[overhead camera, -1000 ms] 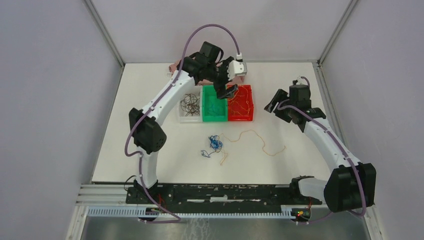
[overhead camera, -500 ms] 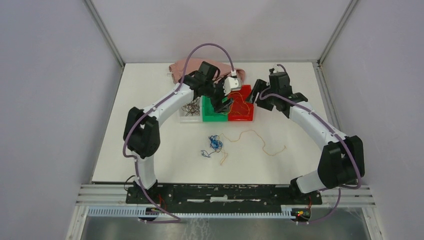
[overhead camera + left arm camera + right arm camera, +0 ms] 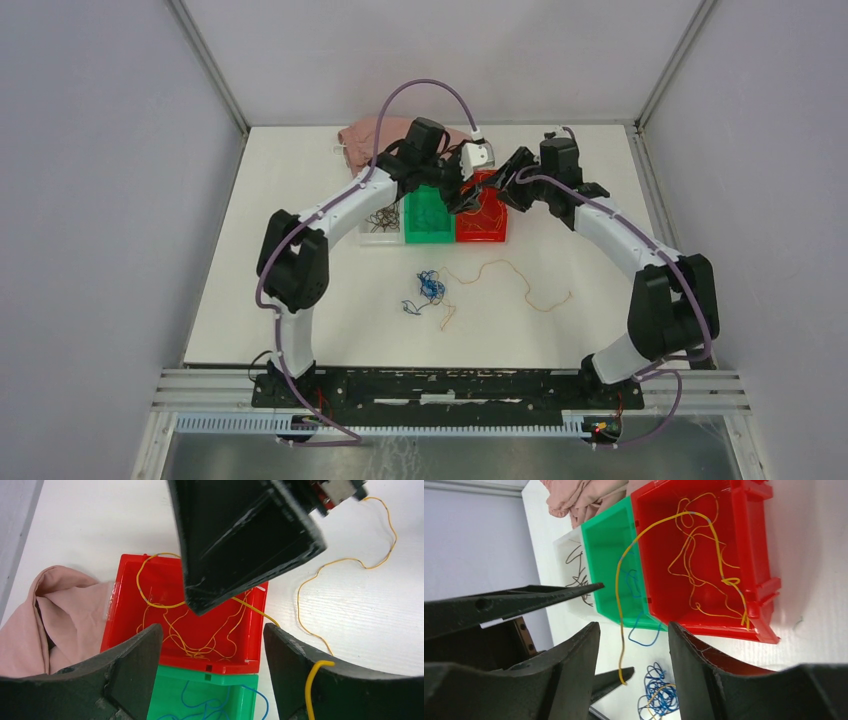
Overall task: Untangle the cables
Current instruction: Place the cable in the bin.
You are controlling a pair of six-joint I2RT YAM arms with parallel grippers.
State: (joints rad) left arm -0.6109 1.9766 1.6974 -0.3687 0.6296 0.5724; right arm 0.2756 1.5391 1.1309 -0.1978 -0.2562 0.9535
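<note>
View from above: right gripper [image 3: 505, 182] is recorded over the red bin [image 3: 485, 238], brought there within the last second from just right of it. Left gripper [image 3: 458, 197] is kept at the bins near the far edge. A two-handed handling of one strand is judged in preparation. Blue bundle [image 3: 430, 287] and loose yellow-orange cable [image 3: 495, 263] are left at the table's middle, well apart from both pincers.

Left wrist view: jaws are held wide, nothing pinched. Yellow cables [image 3: 197, 652] are coiled in the red bin beneath, and a yellow end [image 3: 316, 677] is seen against its right finger.

Right wrist view: jaws are held moderately apart. One yellow cable [image 3: 618, 610], trailed from the red bin across the green bin [image 3: 609, 535], is seen between them, unpinched.
</note>
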